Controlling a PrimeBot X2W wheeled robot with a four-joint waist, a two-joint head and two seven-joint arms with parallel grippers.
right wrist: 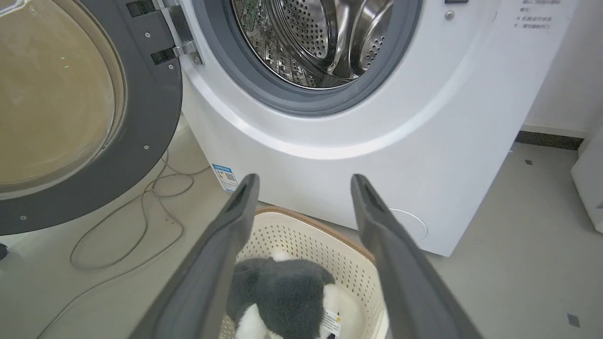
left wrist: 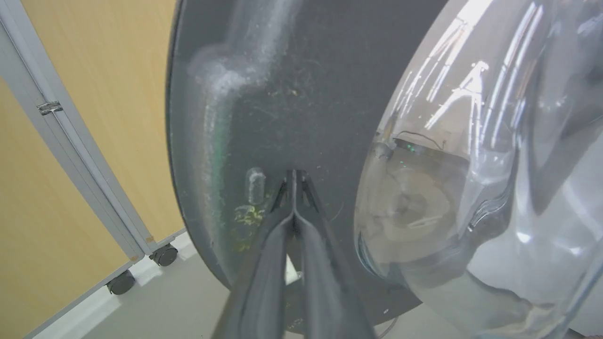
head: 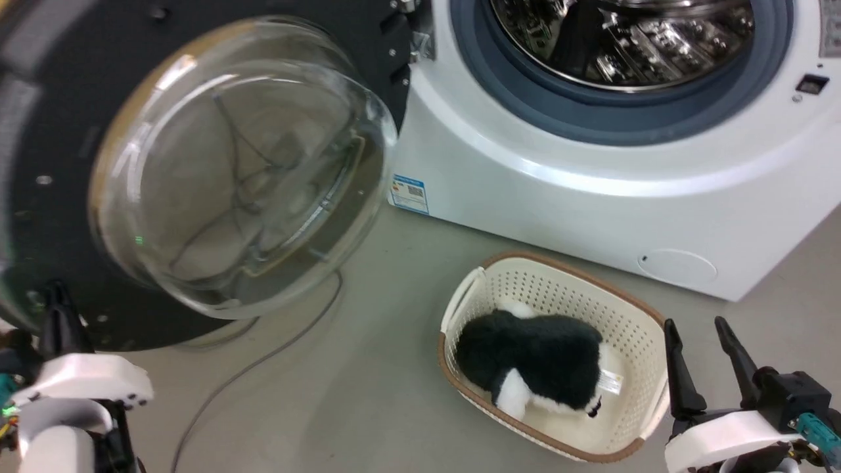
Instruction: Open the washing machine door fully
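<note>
The washing machine door (head: 59, 118) stands swung out to the left, its dark inner face and bulging glass bowl (head: 243, 171) turned toward me, hanging from the metal hinge (head: 420, 43). The white washing machine (head: 591, 197) shows its steel drum (head: 624, 39) uncovered. My left gripper (head: 56, 289) is shut, empty, at the door's lower outer rim. In the left wrist view its tips (left wrist: 292, 176) touch the door's dark face (left wrist: 292, 94) beside the glass. My right gripper (head: 700, 328) is open over the floor, and in its wrist view (right wrist: 305, 181) it points at the machine (right wrist: 377, 117).
A cream basket (head: 631, 309) holding a black-and-white plush toy (head: 532, 361) sits on the floor before the machine. A grey cable (head: 263, 358) trails under the door. A yellow partition on castors (left wrist: 70, 141) stands beyond the door's edge. Another white appliance (right wrist: 589, 179) is at the right.
</note>
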